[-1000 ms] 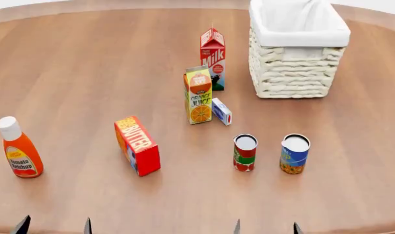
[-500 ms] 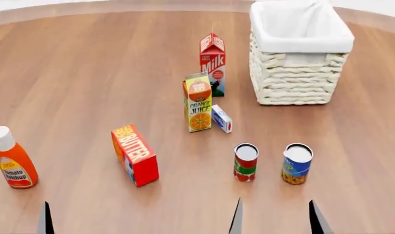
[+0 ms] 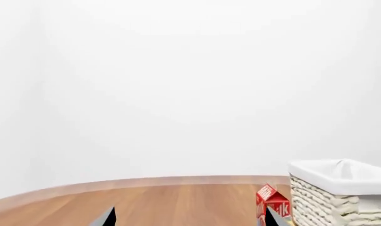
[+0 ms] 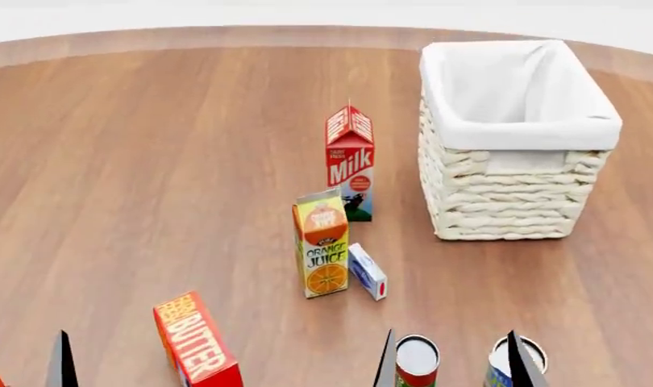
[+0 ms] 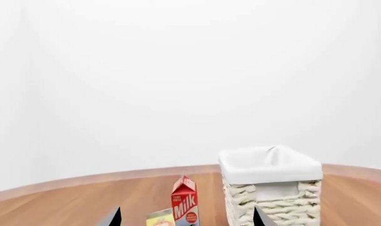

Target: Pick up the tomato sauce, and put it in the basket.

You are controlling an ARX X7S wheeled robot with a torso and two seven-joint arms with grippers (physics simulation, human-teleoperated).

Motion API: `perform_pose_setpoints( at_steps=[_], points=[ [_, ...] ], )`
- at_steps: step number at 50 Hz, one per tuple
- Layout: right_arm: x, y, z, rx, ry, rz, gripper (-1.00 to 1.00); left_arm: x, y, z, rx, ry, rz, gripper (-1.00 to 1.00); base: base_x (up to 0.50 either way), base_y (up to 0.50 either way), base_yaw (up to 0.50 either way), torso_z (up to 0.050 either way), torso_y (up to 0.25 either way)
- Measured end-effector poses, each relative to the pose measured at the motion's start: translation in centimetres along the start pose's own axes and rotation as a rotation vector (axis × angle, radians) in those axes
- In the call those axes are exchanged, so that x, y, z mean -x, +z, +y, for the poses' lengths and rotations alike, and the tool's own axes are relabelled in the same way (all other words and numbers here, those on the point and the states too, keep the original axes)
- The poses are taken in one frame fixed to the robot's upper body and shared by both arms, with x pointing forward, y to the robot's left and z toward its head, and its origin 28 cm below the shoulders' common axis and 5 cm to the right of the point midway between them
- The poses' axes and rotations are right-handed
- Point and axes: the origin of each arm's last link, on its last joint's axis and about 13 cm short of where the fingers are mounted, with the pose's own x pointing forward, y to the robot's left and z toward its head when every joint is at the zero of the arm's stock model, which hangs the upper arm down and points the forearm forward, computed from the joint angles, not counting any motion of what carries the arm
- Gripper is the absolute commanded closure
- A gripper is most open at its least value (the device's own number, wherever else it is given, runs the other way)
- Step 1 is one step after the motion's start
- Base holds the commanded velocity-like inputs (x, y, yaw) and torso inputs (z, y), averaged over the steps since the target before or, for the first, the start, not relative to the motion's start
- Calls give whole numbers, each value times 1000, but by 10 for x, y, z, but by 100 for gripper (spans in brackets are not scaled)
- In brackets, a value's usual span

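One round wooden table (image 4: 143,161), white walls (image 5: 178,70)

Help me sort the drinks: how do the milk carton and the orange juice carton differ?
The milk carton is red and white; the orange juice carton is yellow and orange. The milk looks taller. The milk stands farther from the robot, nearer the basket. Both stand upright with gabled tops.

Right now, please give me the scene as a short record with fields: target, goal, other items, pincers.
target: tomato sauce, upright at the head view's lower edge
goal: basket, empty, white lining
neighbour: blue can beside the target
others: milk carton, orange juice carton, butter box
left pincer: open, holds nothing
right pincer: open, tips either side of the target
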Motion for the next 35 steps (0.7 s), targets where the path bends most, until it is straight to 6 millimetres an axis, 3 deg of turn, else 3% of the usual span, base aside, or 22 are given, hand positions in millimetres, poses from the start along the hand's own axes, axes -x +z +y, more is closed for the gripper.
perform_pose_setpoints(
  at_steps=[21,35],
  points=[
    [1,0,0,0,3,2,-100,0,0,0,-1,-1,1,-100,498,0,0,0,1],
    [3,1,0,-16,18,-5,-100,1,0,0,-3,-2,3,-100,71,0,0,0,0]
  ],
)
